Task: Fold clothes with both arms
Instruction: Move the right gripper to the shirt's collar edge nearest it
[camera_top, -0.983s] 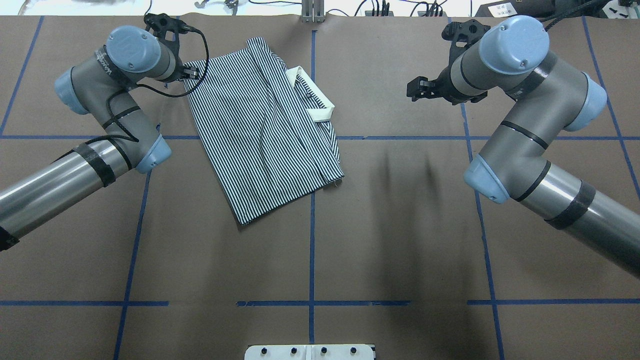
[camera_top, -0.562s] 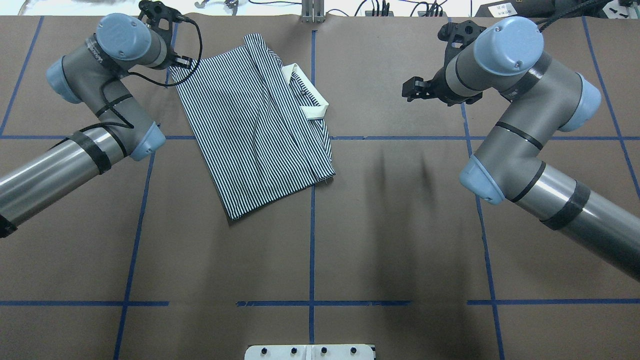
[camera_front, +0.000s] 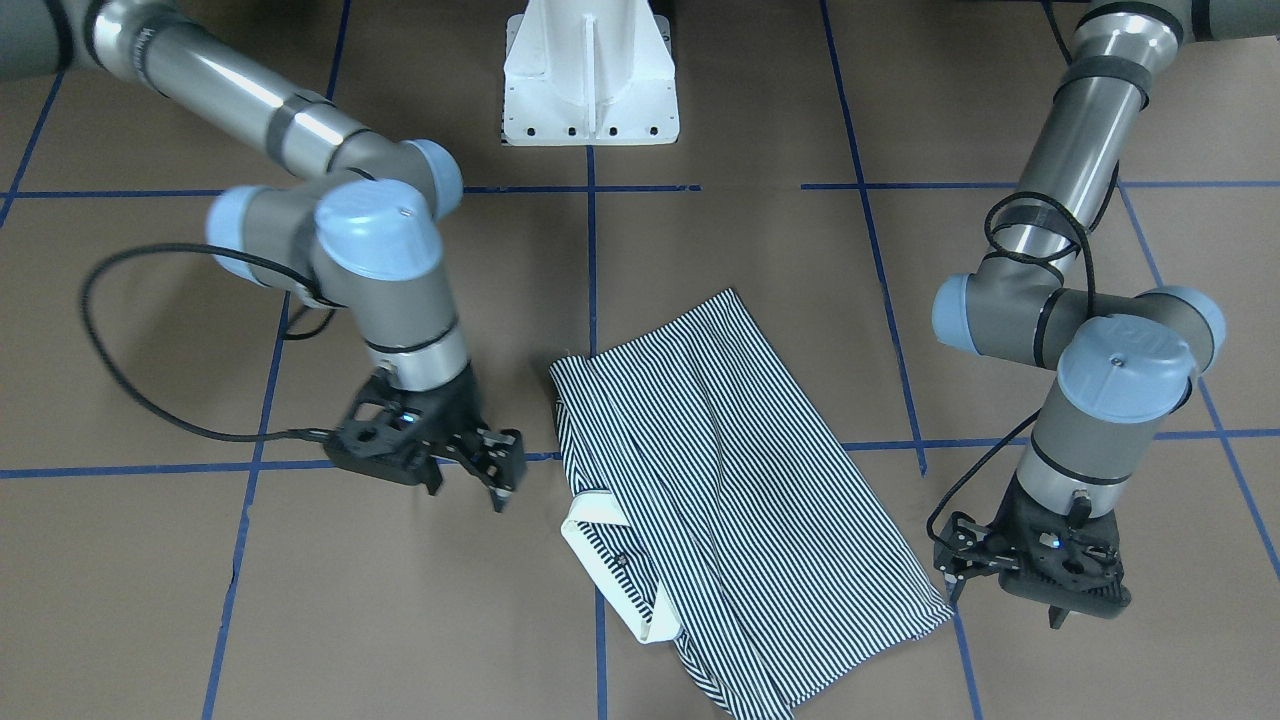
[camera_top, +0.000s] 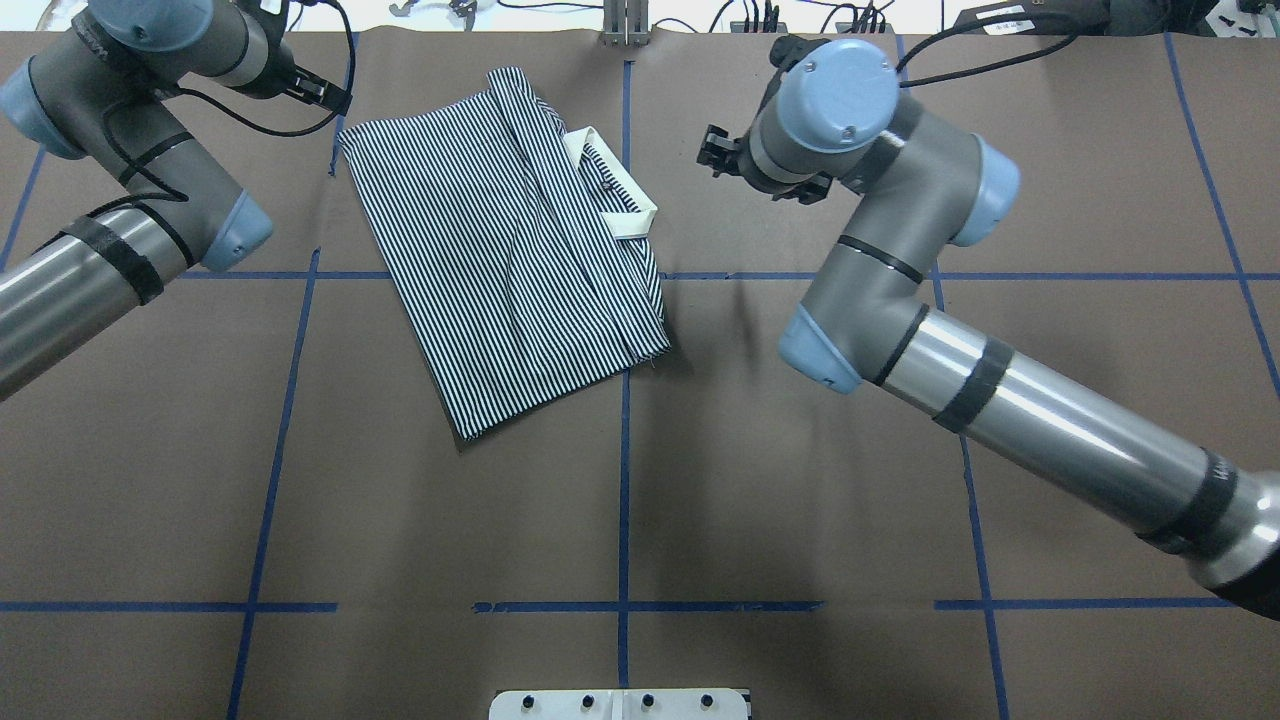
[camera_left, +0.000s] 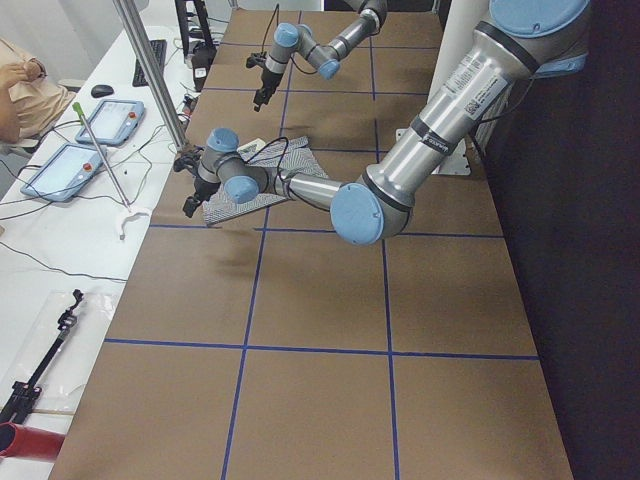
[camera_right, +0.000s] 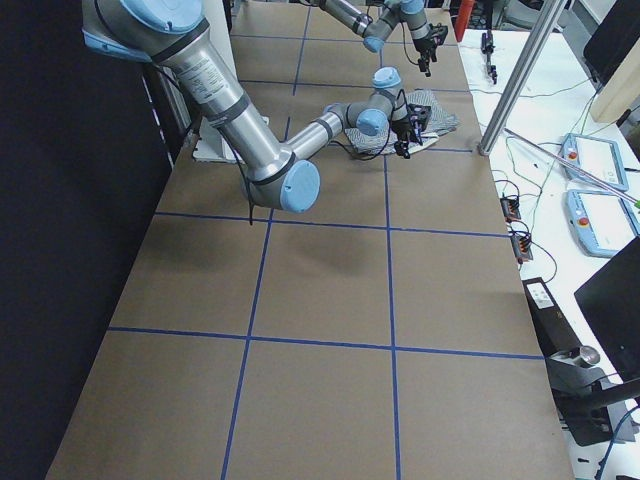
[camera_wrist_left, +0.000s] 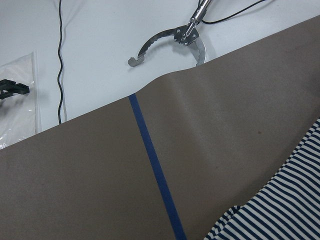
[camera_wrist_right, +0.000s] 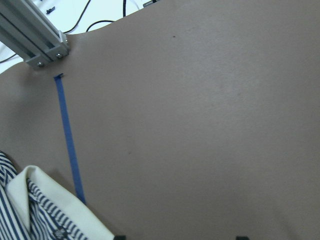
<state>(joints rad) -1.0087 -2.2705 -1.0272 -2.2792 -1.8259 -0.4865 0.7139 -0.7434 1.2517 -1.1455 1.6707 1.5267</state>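
The folded short-sleeved polo shirt with thin navy-and-white stripes lies flat on the brown paper-covered desk, which is crossed by blue tape lines. It sits left of centre, toward the far edge, with its cream-white collar on its right side. The left arm's black two-finger gripper hangs just beside the shirt's far left corner, fingers apart and holding nothing. The right arm's black gripper hovers to the right of the collar, not touching it, fingers also apart.

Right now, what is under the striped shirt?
The shirt lies flat on the brown table cover, across a blue tape line. Its folded layers hide anything else beneath.
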